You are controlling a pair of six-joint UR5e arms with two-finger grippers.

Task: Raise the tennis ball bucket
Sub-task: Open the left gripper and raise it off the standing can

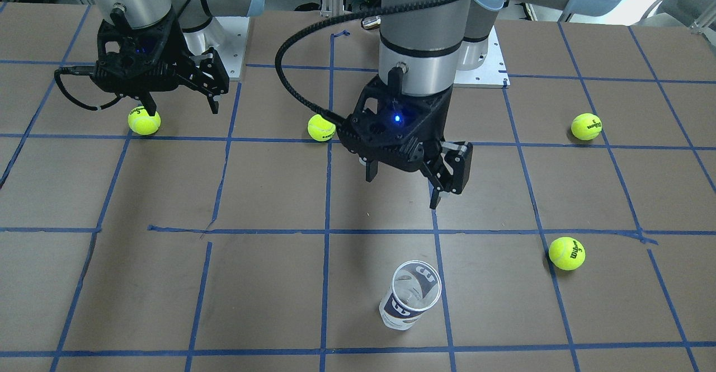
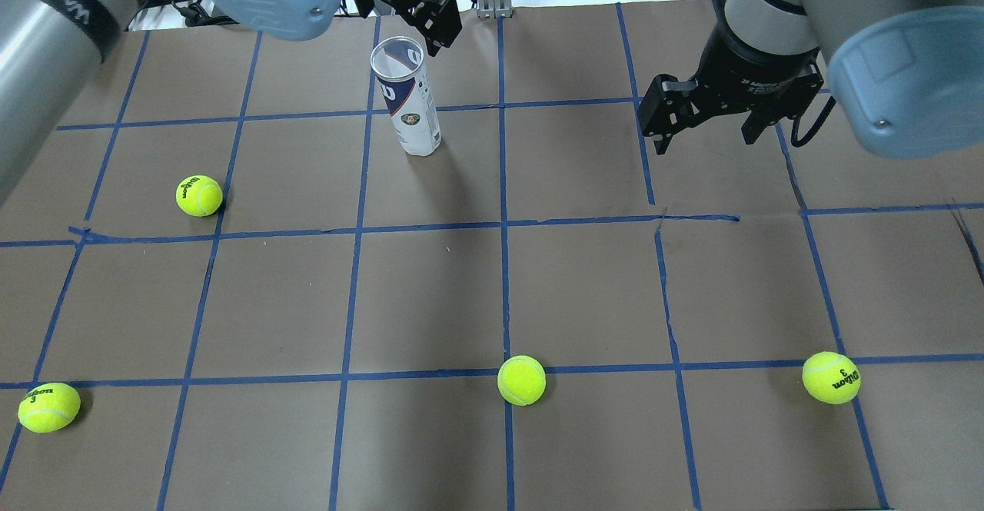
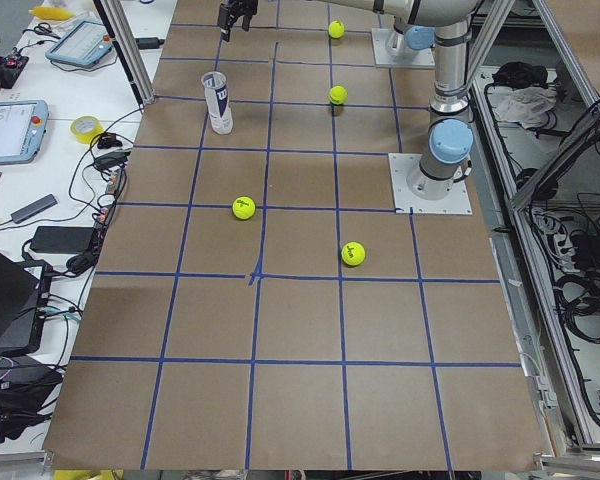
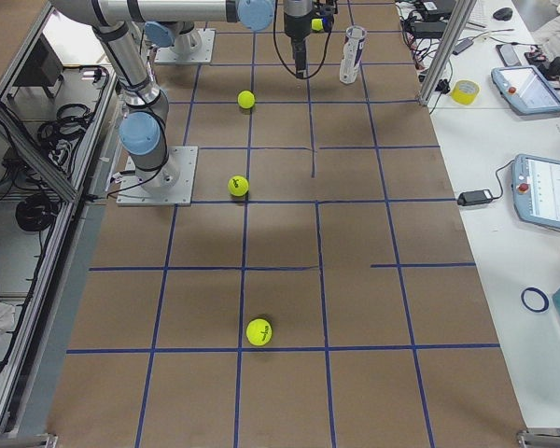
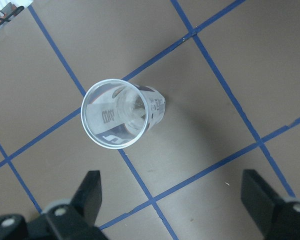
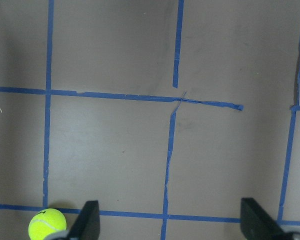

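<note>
The tennis ball bucket (image 1: pixel 411 299) is a clear empty can with a white and navy label. It stands upright on the brown table, open end up, on the far side from the robot. It also shows in the overhead view (image 2: pixel 411 104) and the left wrist view (image 5: pixel 122 112). My left gripper (image 1: pixel 403 190) hangs open and empty above the table, on the robot's side of the can and apart from it; its fingers (image 5: pixel 90 195) frame the bottom of its wrist view. My right gripper (image 1: pixel 182 106) is open and empty, far off to the side.
Several yellow-green tennis balls lie loose: one (image 1: pixel 144 121) just beside the right gripper, one (image 1: pixel 321 127) near the left arm, two more (image 1: pixel 585 126) (image 1: pixel 566 253) on the robot's left side. Blue tape lines grid the table (image 2: pixel 584 288).
</note>
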